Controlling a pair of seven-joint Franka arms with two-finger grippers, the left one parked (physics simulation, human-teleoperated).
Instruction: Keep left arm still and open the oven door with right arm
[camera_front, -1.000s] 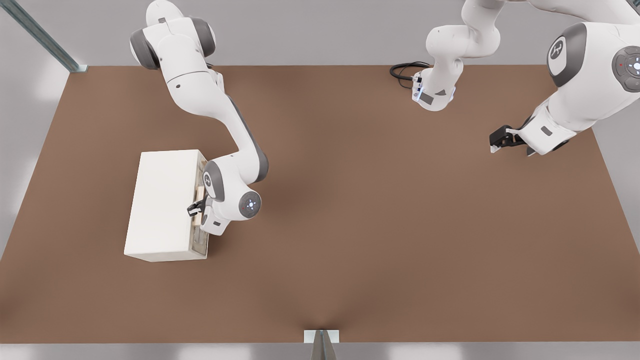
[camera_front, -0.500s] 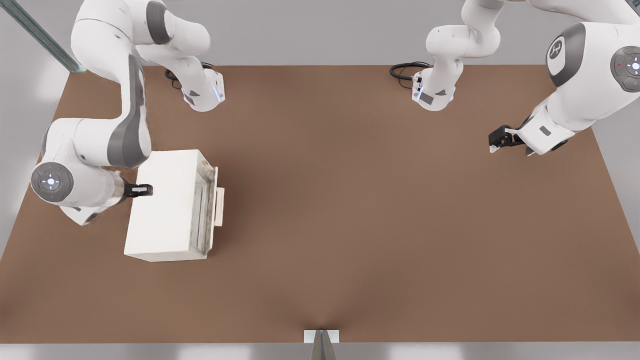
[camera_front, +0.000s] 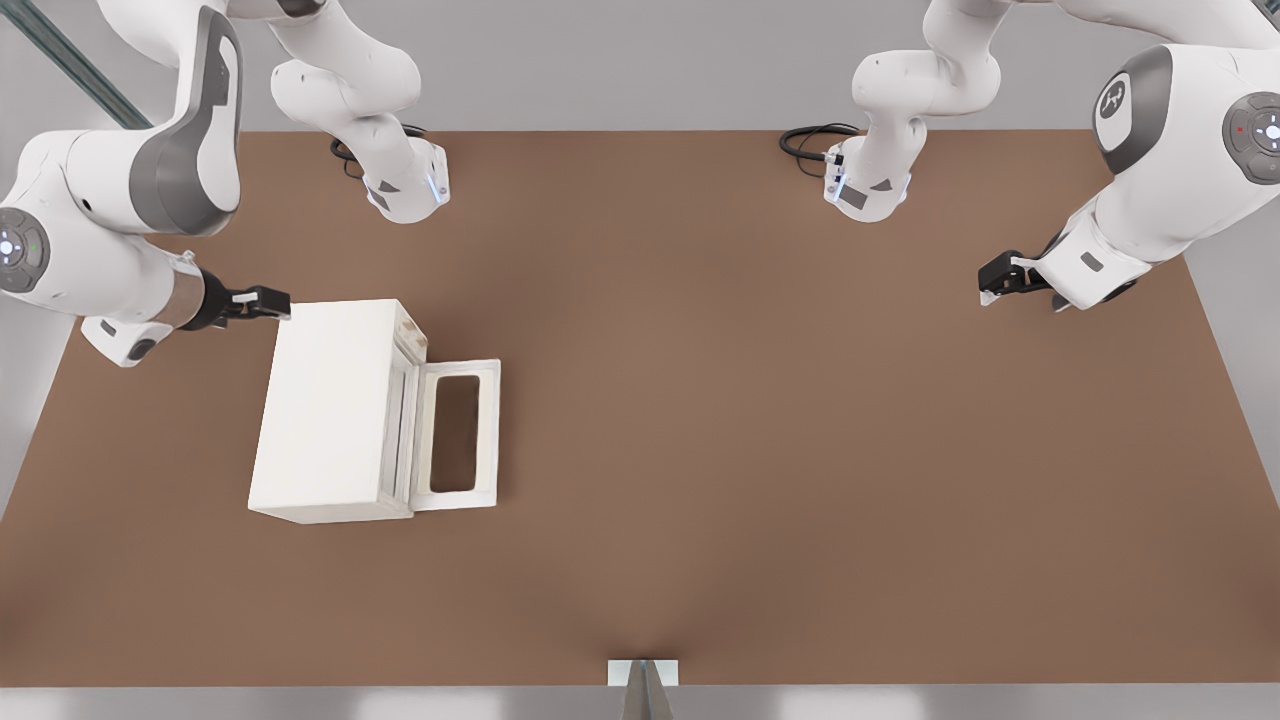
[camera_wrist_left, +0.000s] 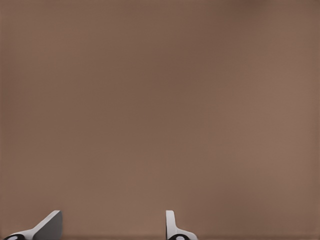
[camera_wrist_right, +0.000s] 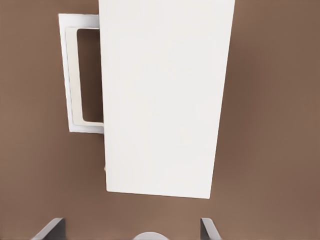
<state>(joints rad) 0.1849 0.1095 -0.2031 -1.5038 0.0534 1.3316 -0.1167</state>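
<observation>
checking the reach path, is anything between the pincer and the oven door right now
Yes: the oven body itself. The pincer hovers at the oven's back corner, while the oven door lies folded down flat on the opposite side. Nothing else visible intervenes.

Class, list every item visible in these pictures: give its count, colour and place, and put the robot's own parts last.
Cream-white boxy oven: one, on the table toward the front view's left.
Cream-white oven door with rectangular window: one, swung down flat on the oven's side toward the front view's right.
Brown table: one, under everything.
Black cables: two coils, by the arm bases at the far edge.
Grippers: two, black, open, one near the oven's far corner toward the front view's left, one at the front view's right, both holding nothing.
</observation>
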